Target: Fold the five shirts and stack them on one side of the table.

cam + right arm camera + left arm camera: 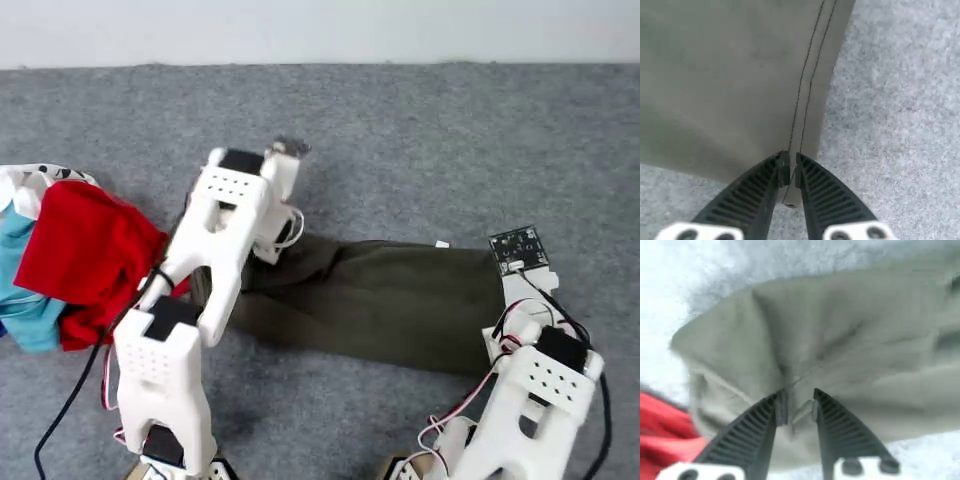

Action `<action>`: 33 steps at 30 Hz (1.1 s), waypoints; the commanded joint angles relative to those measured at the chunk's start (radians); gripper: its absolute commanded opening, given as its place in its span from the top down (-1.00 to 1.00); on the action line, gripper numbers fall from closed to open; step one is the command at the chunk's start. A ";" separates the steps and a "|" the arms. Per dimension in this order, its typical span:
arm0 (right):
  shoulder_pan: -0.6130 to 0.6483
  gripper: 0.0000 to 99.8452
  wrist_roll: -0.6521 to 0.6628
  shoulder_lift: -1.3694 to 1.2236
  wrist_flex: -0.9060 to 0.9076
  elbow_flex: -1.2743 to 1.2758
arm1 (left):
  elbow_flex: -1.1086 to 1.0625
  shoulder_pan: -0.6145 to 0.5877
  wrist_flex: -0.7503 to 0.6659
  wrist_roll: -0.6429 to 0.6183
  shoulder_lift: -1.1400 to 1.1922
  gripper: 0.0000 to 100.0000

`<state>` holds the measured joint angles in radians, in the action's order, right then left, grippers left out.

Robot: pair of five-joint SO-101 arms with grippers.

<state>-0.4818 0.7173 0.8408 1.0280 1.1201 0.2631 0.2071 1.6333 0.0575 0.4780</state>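
An olive shirt (380, 295) lies stretched across the grey table, partly folded into a long band. My left gripper (798, 407) is part open around a bunched fold at the shirt's (840, 340) left end, beside the red shirt (660, 437). In the high view that gripper (268, 250) sits at the olive shirt's upper left corner. My right gripper (790, 172) is shut on the stitched hem of the shirt's (730, 90) right end. The high view shows the right arm (535, 370) at the shirt's right edge, with its fingertips hidden under the wrist.
A heap of shirts lies at the table's left edge: a red one (90, 250) on top, a teal one (25, 285) beneath, a white patterned one (30, 180) behind. Grey carpet-like table surface (450, 140) stretches open at the back and right.
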 commanded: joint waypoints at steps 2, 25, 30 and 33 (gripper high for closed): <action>0.013 0.92 -0.011 0.007 -0.005 -0.037 | 0.084 0.006 0.054 0.002 -0.103 0.80; 0.236 0.92 -0.256 -0.601 -0.068 -0.539 | -0.236 -0.143 -0.037 0.064 -0.077 0.81; 0.225 0.92 -0.256 -0.900 -0.064 -0.760 | -0.252 -0.140 -0.106 0.060 0.023 0.81; 0.220 0.92 -0.253 -1.058 -0.070 -0.842 | -0.251 -0.140 -0.141 0.060 0.087 0.81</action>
<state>-0.2639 0.4733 -0.0982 0.9544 0.3805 0.0115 0.0752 1.5290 0.1158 0.5332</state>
